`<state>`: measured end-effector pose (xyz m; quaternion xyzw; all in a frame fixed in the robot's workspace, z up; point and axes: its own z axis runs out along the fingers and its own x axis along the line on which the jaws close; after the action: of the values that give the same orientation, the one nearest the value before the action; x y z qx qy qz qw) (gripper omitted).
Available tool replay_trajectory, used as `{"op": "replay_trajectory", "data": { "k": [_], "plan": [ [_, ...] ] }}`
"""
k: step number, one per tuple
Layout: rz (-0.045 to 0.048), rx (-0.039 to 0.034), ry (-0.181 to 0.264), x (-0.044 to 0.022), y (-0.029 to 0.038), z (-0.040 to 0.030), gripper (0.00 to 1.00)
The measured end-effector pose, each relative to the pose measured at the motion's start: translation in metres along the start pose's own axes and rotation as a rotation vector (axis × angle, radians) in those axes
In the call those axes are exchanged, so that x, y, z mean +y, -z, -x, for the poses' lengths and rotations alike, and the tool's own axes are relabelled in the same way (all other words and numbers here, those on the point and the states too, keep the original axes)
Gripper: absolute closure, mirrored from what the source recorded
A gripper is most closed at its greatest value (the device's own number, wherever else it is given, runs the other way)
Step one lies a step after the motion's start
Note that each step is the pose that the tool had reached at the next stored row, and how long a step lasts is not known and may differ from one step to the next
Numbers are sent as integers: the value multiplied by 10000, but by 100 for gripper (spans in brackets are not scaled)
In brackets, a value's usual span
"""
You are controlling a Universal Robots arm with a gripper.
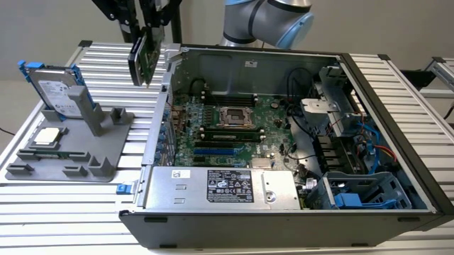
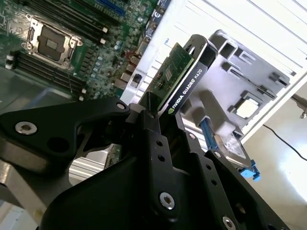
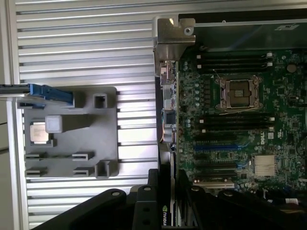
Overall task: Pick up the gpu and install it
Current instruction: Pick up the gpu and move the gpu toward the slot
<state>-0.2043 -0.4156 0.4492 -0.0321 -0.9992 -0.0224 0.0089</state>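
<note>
Closest in, the black pincer (image 2: 165, 112) has its jaws closed down to the thickness of the gpu (image 2: 180, 72) and grips it by one end, green board on one side and black cooler on the other. So the pick-up is done, I'd say. In the exterior view the card hangs on edge in the air, clear of everything. It is above the ribbed tabletop (image 1: 64, 212) and just to the exterior view's left of the open computer case (image 1: 269, 228), near that case's far corner. It touches neither the case wall nor the grey holder (image 1: 114, 143) that it hangs beyond. On that holder the hard drive (image 1: 55, 93) in its blue frame stands upright and the small silver CPU chip (image 1: 48, 136) lies flat, both well apart from the card. What's left, to my eye, is the whole install. The card isn't over the motherboard (image 1: 227, 125) yet, and the blue expansion slot (image 1: 212, 151) near the power supply (image 1: 220, 186) sits bare, as do the black slots beside it. The arm (image 1: 273, 18) rises behind the case.
</note>
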Motion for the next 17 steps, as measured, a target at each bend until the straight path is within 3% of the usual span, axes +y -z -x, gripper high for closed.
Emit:
{"op": "replay_trajectory", "data": {
  "k": [17],
  "plan": [
    [0, 0, 0, 6, 1, 81, 100]
  ]
}}
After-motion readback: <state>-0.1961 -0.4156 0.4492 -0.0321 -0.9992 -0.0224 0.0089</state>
